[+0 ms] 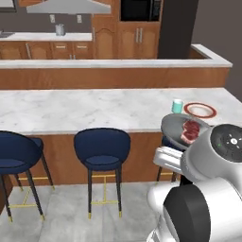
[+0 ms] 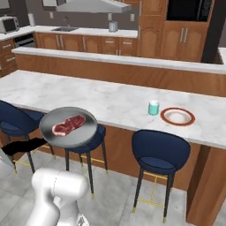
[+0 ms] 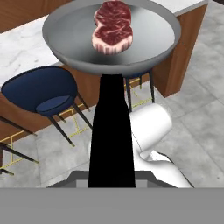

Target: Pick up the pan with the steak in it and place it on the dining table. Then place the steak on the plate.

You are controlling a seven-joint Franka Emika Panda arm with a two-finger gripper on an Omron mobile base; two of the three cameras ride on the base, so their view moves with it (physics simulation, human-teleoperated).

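While my pincer (image 3: 111,177) is clamped on the black handle, the pan (image 2: 68,127) hangs over the stools (image 2: 160,152) on the near side | steak (image 2: 68,125) in pan | surface (image 2: 88,99) beyond | cup (image 2: 153,107), then plate (image 2: 177,116), far right.

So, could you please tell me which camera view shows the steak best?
The hand view: the steak lies close, large and unobstructed in the pan, marbling visible. The right base view shows it smaller but whole; the left base view shows it small beside the arm.
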